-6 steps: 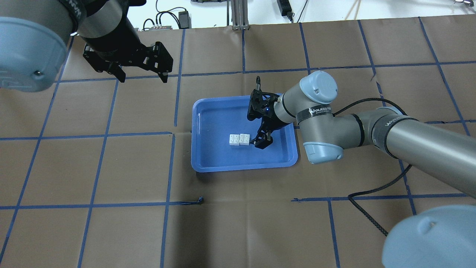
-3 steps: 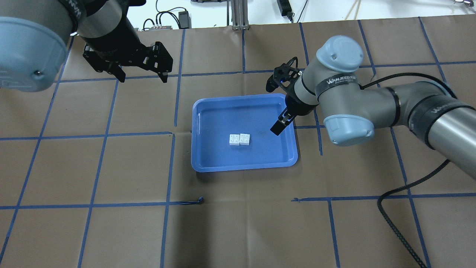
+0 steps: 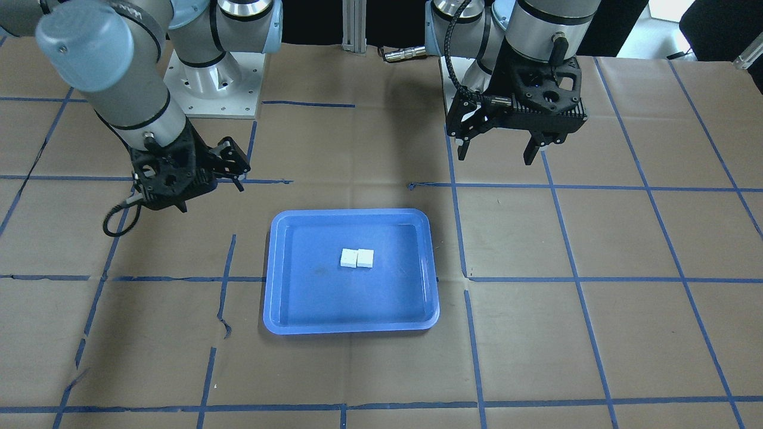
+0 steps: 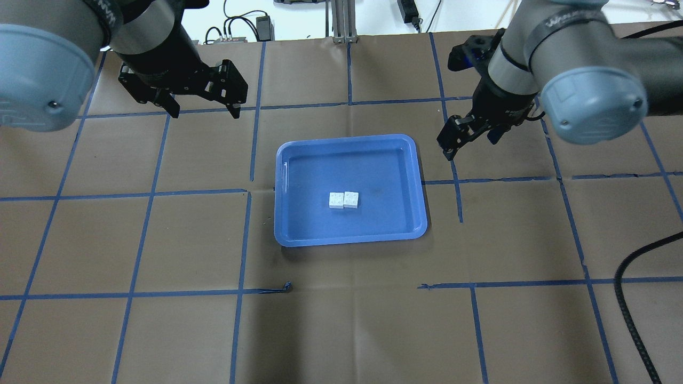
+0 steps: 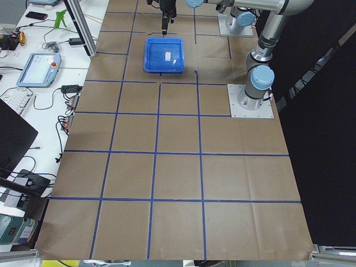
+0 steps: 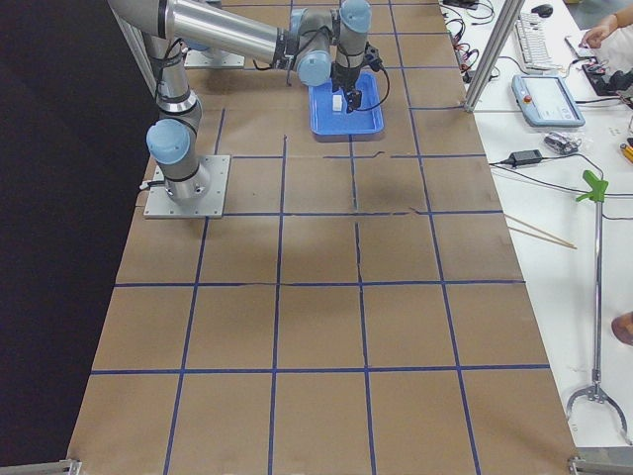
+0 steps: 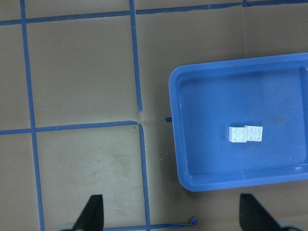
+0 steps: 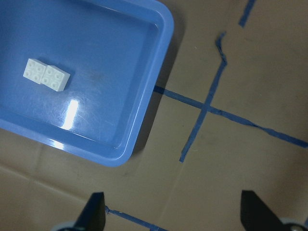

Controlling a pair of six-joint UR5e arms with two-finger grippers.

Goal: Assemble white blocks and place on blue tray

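The two white blocks point(image 4: 343, 200) lie side by side, touching, in the middle of the blue tray point(image 4: 291, 230). They also show in the front view point(image 3: 357, 258), the left wrist view point(image 7: 246, 134) and the right wrist view point(image 8: 46, 75). My left gripper point(image 4: 203, 109) is open and empty, raised well beyond the tray's far left corner. My right gripper point(image 4: 469, 140) is open and empty, raised just past the tray's far right corner. In the front view the left gripper point(image 3: 496, 155) is on the right and the right gripper point(image 3: 208, 193) on the left.
The table is covered in brown paper with a blue tape grid point(image 4: 251, 192). A black cable point(image 4: 629, 298) of the right arm hangs at the right. Cables and devices point(image 4: 264, 24) sit beyond the table's far edge.
My right gripper has lifted away from the white blocks and swung back and to the right, out of the tray. The blocks stayed in place. The left arm has not moved.
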